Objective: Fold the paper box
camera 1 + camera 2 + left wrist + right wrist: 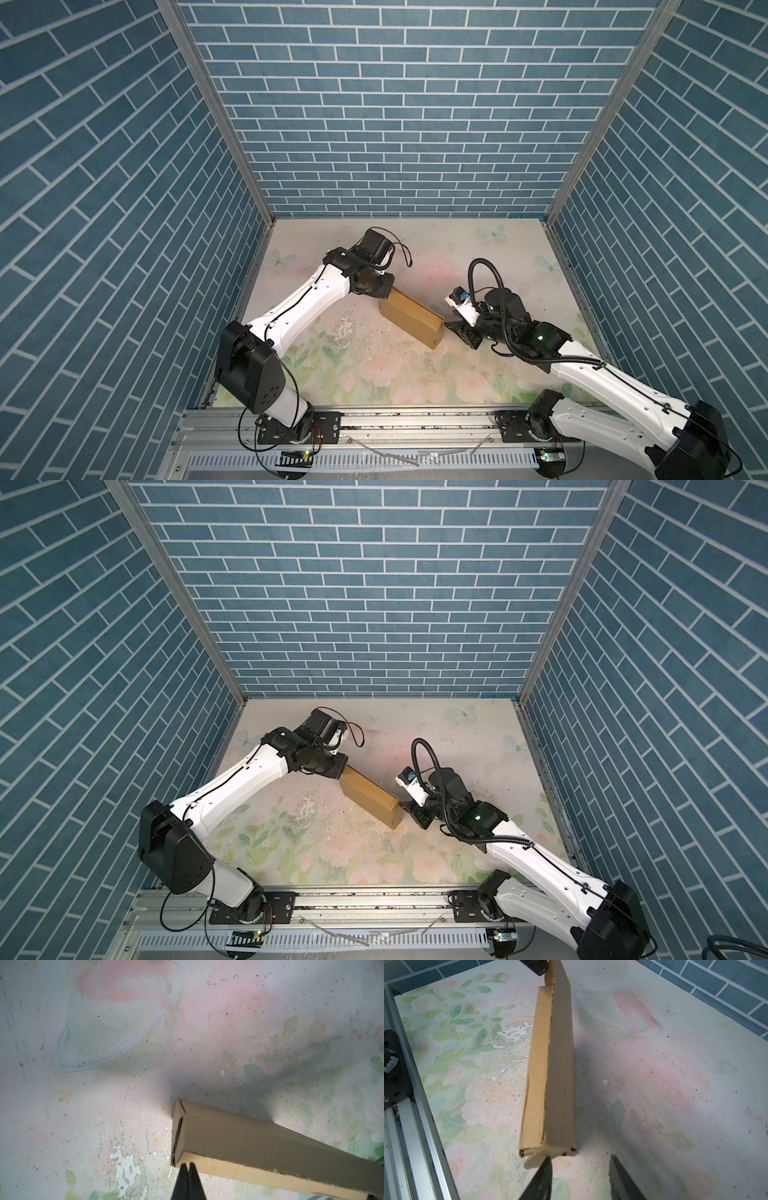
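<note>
This is a robot test cell in a lab. A left arm (pixel 299 303) and a right arm (pixel 615 382) are bolted to an aluminium rail (pixel 415 419) that fronts a worn floral-print tabletop (pixel 374 374). Blue brick-pattern wall panels (pixel 374 104) on aluminium corner posts (pixel 219 112) enclose it, and a slotted cable duct (pixel 232 460) runs below.

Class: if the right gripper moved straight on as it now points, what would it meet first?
Probably the paper box, whose near end lies just ahead of the right gripper.

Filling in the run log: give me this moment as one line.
paper box: folded, standing on its long edge | left gripper: shut, at box's left end | right gripper: open, at box's right end
</note>
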Action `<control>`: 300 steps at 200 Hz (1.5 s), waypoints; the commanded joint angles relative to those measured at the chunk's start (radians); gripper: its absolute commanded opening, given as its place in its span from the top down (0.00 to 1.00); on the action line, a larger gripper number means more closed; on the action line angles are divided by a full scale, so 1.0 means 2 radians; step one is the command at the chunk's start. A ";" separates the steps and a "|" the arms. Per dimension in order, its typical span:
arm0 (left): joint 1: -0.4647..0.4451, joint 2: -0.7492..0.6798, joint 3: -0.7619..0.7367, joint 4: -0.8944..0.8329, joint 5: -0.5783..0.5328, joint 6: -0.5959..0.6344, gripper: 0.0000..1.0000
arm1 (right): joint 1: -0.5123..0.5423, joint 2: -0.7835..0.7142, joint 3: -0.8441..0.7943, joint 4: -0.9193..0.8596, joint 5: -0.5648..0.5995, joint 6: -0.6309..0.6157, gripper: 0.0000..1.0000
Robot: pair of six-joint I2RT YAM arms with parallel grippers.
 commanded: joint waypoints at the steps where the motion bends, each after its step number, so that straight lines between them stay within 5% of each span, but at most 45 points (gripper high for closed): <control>1: -0.002 0.007 0.012 -0.016 0.003 0.000 1.00 | 0.003 0.000 0.020 0.011 -0.011 -0.006 0.54; 151: -0.002 0.013 0.020 -0.024 -0.015 -0.002 1.00 | 0.003 0.005 0.027 0.007 -0.014 -0.014 0.53; 300: -0.002 -0.005 0.011 -0.019 -0.034 0.000 0.80 | 0.003 -0.011 0.020 -0.002 0.010 -0.023 0.52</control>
